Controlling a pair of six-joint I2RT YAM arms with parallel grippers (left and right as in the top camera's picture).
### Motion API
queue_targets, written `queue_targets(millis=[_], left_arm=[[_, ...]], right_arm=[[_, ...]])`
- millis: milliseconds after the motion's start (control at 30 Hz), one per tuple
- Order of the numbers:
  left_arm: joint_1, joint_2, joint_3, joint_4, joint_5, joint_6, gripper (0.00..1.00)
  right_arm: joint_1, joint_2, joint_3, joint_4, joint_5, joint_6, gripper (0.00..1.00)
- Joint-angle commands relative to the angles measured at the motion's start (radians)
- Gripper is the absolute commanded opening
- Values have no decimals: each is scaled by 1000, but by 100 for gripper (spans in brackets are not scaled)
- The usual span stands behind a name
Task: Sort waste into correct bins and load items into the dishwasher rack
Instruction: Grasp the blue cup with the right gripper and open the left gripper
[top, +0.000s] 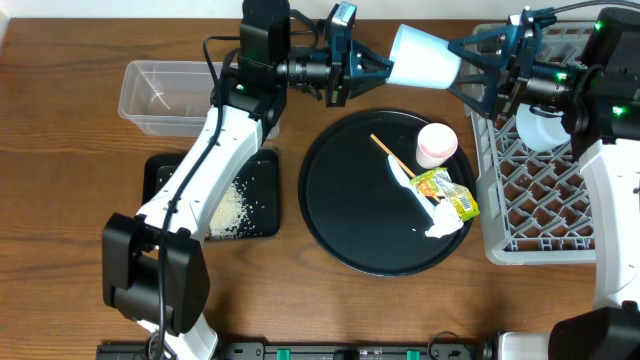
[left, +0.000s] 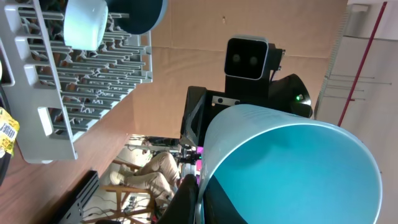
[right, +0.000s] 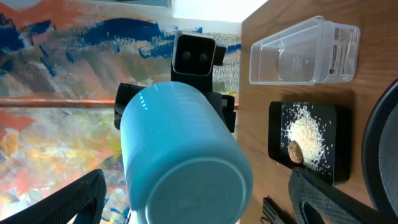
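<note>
The small light-blue cup (top: 425, 57) hangs on its side in the air above the back of the table. My left gripper (top: 385, 68) is shut on its rim, one finger inside and one outside (left: 196, 199). My right gripper (top: 460, 68) stands open around the cup's base (right: 199, 193), with its fingers (right: 68, 199) wide of the wall on both sides. The pink cup (top: 436, 145), the yellow-green wrapper (top: 448, 192) and the white tissue (top: 440, 222) lie on the round black tray (top: 340, 190). The pale bowl (top: 540, 125) sits in the grey rack (top: 535, 210).
The clear tub (top: 165, 97) stands at the back left, with the shallow black tray (top: 260, 170) in front of it holding rice (top: 232, 208) and a brown lump (right: 295, 151). A thin wooden stick (top: 387, 150) lies on the round tray. A blue plate (left: 140, 12) stands in the rack.
</note>
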Motion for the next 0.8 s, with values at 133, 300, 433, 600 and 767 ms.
queue_targets(millis=[133,300,433,600,767], left_arm=[[2,-2,8,10,26,-18,6],[2,-2,8,10,45,-21,6],[2,-2,8,10,45,-25,6],[1,-2,8,10,44,-34,6],[1,-2,8,10,45,-36,6]], right_arm=[[-7,7,-1,6,-11,-4,81],[-7,7,-1,5,-11,0,70],[-3,7,-1,5,-20,4,71],[2,7,-1,5,-33,7,73],[14,7,-1,5,-33,19,73]])
